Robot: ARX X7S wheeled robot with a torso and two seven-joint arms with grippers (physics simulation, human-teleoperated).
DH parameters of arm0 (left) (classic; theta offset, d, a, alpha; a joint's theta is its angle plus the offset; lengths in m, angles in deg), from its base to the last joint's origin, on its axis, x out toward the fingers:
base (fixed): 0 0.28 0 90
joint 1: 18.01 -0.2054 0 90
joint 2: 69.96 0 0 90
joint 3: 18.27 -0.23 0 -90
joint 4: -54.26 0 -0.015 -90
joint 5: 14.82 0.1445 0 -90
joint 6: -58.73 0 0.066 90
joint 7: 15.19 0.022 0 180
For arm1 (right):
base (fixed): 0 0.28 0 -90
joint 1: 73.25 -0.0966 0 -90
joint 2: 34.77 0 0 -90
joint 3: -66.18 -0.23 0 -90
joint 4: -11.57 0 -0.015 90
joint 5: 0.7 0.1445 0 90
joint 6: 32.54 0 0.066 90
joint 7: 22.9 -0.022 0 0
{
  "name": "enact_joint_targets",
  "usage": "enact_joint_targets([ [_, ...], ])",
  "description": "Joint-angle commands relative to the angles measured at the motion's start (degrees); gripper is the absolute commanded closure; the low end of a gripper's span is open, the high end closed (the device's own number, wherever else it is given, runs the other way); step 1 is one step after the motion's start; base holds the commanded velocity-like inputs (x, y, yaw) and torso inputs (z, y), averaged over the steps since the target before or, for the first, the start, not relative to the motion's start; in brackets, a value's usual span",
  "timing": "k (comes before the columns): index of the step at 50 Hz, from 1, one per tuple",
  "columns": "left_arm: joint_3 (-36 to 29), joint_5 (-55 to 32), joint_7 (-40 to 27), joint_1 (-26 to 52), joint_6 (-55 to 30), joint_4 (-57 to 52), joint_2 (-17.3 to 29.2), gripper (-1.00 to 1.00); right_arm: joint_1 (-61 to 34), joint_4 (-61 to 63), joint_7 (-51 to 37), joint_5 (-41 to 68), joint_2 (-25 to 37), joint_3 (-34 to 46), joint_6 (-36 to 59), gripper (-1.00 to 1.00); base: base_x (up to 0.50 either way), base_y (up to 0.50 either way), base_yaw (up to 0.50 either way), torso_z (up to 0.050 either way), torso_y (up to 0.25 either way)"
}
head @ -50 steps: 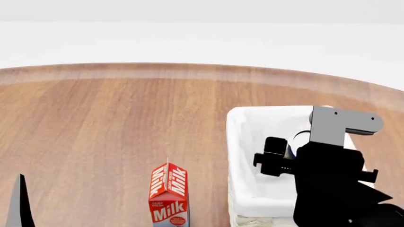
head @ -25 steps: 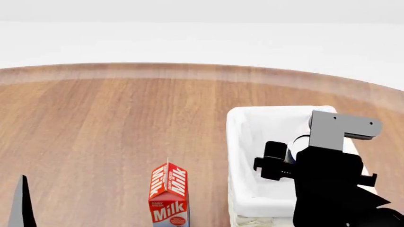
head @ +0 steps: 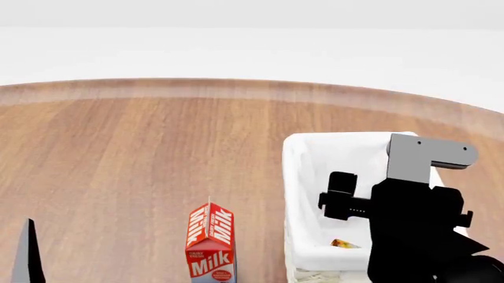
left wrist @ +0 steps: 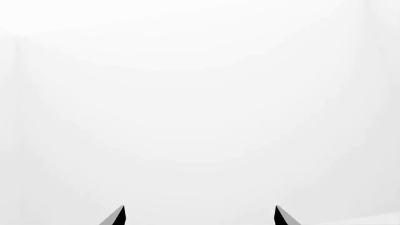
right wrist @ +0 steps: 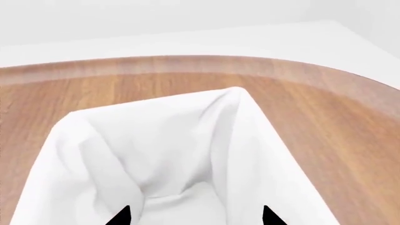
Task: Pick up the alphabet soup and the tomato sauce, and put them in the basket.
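Right fingers (right wrist: 194, 216) now spread apart over the basket (head: 303, 154); the can they carried is gone, a yellow-orange speck (head: 342, 243) lying inside. Left fingers (left wrist: 198, 216) apart, idle.

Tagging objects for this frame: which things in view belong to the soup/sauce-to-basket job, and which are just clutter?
Job:
- basket, under the right gripper
- yellow-orange sliver in the basket, probably the alphabet soup; too little shows to be sure

Clutter:
- milk carton on the table

No tomato sauce in view.
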Motion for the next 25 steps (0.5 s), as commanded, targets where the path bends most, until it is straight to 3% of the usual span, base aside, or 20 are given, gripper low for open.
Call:
enact_joint_targets([
  [1,-0.21,0.07,-0.09,0.06,0.19,0.20,0.09,-1.00,0.34,0.29,0.39,-0.43,0.02,-0.37,-0.47,-1.00,0.00,0.00,0.00,0.000,0.000],
  [12,-0.33,0.07,-0.23,0.00,0.12,-0.01,0.23,-1.00,-2.14,6.91,2.96,-1.87,2.36,-1.36,-1.56,-1.00,0.00,0.00,0.00,0.000,0.000],
  [25,-0.09,-0.30,-0.48,0.23,-0.56,-0.84,0.52,-1.00,-10.89,19.19,3.64,-5.08,7.34,0.63,6.18,-1.00,0.00,0.00,0.00,0.000,0.000],
])
